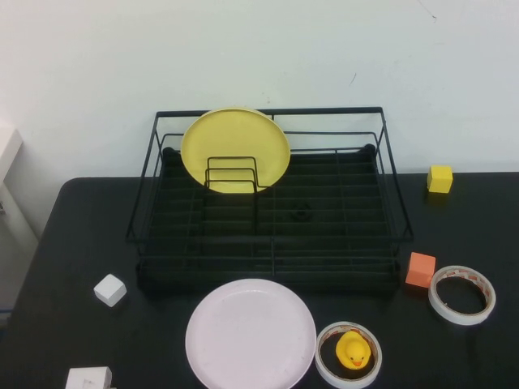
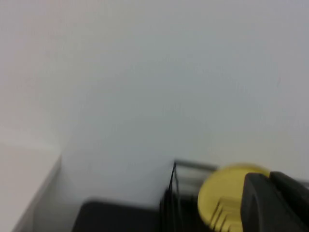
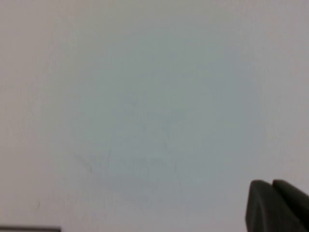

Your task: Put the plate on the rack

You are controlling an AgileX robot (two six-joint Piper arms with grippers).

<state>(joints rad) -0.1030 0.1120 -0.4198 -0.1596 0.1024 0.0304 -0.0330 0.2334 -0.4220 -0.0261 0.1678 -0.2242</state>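
Off-table, left gripper (image 2: 275,203) and right gripper (image 3: 277,205) closed, empty.

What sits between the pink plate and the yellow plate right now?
In the high view, the rack's front rail and wire floor lie between the pink plate and the yellow plate. Both tools are shut, outside that view.

Pale pink-white round plate (image 1: 250,334), lying flat and face up on the black table, just in front of the rack's front rail, slightly left of centre. Large rectangular black wire dish rack (image 1: 388,191), set behind the plate near the wall, with raised side rails and small upright wire dividers in its left half; left corner visible, blurred, in the left wrist view (image 2: 172,195).
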